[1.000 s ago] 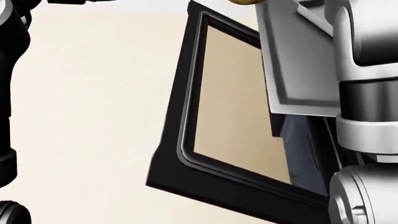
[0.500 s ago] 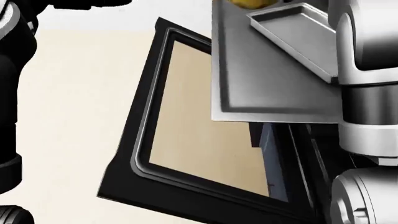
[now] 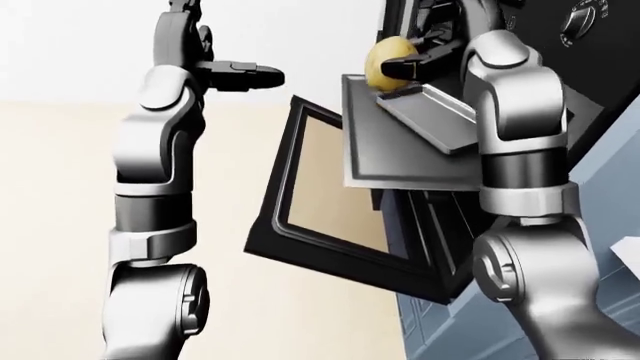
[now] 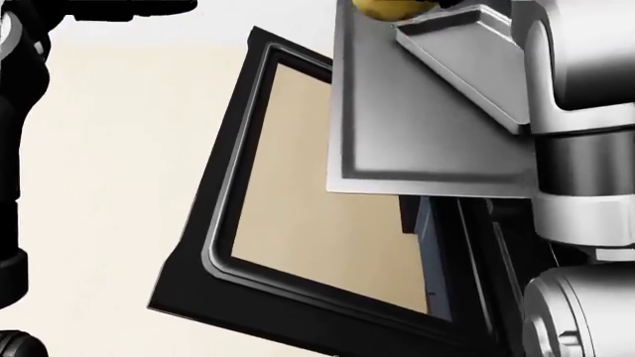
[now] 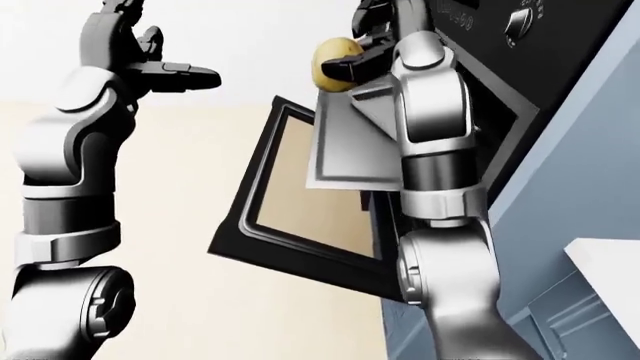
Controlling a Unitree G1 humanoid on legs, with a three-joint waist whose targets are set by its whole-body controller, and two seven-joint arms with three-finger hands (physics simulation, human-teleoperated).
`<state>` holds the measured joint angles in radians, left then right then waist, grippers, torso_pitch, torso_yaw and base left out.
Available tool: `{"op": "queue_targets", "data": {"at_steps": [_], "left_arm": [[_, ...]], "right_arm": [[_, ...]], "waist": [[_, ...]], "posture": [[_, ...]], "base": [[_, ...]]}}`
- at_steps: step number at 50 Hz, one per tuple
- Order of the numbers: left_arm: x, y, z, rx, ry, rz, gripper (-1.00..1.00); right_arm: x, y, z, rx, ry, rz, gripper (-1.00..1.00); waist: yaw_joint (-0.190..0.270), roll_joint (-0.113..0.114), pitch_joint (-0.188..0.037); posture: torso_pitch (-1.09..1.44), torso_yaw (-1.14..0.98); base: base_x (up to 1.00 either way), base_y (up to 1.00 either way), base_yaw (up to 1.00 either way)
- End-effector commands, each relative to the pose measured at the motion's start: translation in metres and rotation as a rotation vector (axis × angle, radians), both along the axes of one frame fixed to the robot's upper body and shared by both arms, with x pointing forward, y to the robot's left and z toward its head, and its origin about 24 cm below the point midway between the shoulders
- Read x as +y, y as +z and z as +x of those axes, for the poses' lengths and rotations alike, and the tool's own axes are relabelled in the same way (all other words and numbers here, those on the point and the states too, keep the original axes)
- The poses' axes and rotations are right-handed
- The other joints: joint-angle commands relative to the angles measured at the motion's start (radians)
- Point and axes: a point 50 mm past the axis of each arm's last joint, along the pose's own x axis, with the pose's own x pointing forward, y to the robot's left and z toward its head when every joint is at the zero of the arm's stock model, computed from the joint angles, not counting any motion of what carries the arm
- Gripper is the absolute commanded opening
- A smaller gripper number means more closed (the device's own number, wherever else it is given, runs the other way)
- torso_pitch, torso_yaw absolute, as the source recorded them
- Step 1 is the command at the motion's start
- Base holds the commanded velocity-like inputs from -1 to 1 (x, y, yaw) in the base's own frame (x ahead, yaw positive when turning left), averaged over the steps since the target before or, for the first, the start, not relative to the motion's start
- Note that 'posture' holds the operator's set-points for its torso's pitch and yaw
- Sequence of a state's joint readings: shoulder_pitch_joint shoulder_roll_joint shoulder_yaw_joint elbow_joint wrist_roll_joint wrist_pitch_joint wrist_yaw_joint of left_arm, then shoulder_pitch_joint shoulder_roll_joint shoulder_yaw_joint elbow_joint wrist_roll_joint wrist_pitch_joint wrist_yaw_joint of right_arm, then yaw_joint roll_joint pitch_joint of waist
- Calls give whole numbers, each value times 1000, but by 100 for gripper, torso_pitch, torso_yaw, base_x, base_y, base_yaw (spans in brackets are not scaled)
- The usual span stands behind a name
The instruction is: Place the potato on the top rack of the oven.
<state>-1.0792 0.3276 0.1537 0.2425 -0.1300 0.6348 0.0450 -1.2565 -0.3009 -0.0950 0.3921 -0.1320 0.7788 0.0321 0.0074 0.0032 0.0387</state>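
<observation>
A yellow potato (image 3: pixel 386 61) is held in my right hand (image 3: pixel 408 66), whose dark fingers close round it, just above a grey metal sheet (image 3: pixel 400 150) that sticks out of the oven. A smaller grey tray (image 3: pixel 432 118) lies on that sheet, right under the potato. The black oven door (image 3: pixel 330 251) with its glass pane hangs open below. In the head view only the potato's lower edge (image 4: pixel 389 7) shows at the top. My left hand (image 3: pixel 250 76) is raised at the left, open and empty, apart from the oven.
The oven's black control panel with a knob (image 3: pixel 578 19) is at the top right. A blue-grey cabinet side (image 5: pixel 560 187) and a white countertop corner (image 5: pixel 612 264) stand right of the oven. My right arm (image 3: pixel 520 150) hides the oven opening. Beige floor (image 3: pixel 60 225) lies to the left.
The whole head view has shifted left and down, so the camera moved. The grey sheet and tray now fill more of the upper right, and the potato stays at the top edge.
</observation>
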Motion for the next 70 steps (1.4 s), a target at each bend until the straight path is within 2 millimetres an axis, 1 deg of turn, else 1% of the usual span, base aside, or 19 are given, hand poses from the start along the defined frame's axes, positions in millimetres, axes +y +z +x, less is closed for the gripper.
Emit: {"op": "queue_targets", "data": {"at_steps": [1,4,5,7,14,17,18,19,22,27,29,32,39,42,43,51,52,61,70], "left_arm": [[-5,20,-6,-94,-22,6,100],[-5,20,-6,-93,-21,5,100],[-5,18,-6,-92,-21,5,100],[-4,19,-6,-93,-21,5,100],[-3,18,-6,-92,-19,4,100],[-4,18,-6,-92,-20,3,100],[-4,18,-6,-92,-20,3,100],[-3,18,-6,-92,-19,2,100],[-3,16,-7,-91,-18,3,100],[-5,17,-7,-92,-21,4,100],[-6,17,-7,-91,-22,4,100],[-5,18,-8,-92,-21,4,100],[-4,16,-8,-89,-20,1,100],[-4,16,-8,-90,-20,1,100],[-4,16,-8,-90,-20,2,100],[-5,17,-7,-91,-22,1,100],[-5,17,-7,-91,-21,1,100],[-5,15,-7,-88,-21,2,100],[-5,14,-7,-87,-22,0,100]], "right_arm": [[-2,24,-7,-106,-10,-5,-100],[-2,23,-7,-105,-8,-5,-100],[-2,23,-7,-104,-9,-4,-100],[-2,22,-7,-104,-10,-3,-100],[0,19,-6,-101,-8,-3,-100],[0,19,-6,-102,-7,-3,-100],[1,19,-6,-102,-7,-3,-100],[1,19,-6,-102,-6,-3,-100],[0,18,-6,-101,-6,-2,-100],[-1,19,-7,-104,-8,-1,-100],[-2,18,-7,-105,-10,0,-100],[-1,19,-8,-107,-12,0,-100],[0,23,-8,-119,-10,-5,-100],[1,26,-9,-125,-9,-5,-100],[1,26,-9,-126,-8,-4,-100],[-1,26,-8,-116,-14,-4,-100],[-1,26,-8,-116,-13,-3,-100],[-2,23,-8,-114,-16,1,-100],[-2,23,-7,-122,-18,1,-100]], "waist": [[-4,3,-22],[7,-74,-31],[1,-49,-23],[3,-56,-9],[-15,25,-2],[-23,120,-32],[-17,68,-15],[-24,88,-16],[-13,64,-26],[3,-2,-21],[9,-55,-31],[8,-73,-29],[-5,-23,14],[-17,52,-10],[-18,16,1],[-4,-6,-24],[-5,-1,-46],[-3,-2,-25],[-26,31,-30]], "posture": [[0,0],[0,0],[0,0],[0,0],[0,0],[0,0],[0,0],[0,0],[0,0],[0,0],[0,0],[0,0],[0,0],[0,0],[0,0],[0,0],[0,0],[0,0],[0,0]], "base": [[23,0,0],[25,0,0],[31,0,0],[32,0,0],[32,0,0],[32,0,0],[31,0,0],[32,0,0],[30,0,0],[26,0,0],[20,0,0],[10,0,0],[1,0,0],[0,0,0],[0,0,0],[1,0,0],[6,0,0],[14,0,0],[9,-1,0]]}}
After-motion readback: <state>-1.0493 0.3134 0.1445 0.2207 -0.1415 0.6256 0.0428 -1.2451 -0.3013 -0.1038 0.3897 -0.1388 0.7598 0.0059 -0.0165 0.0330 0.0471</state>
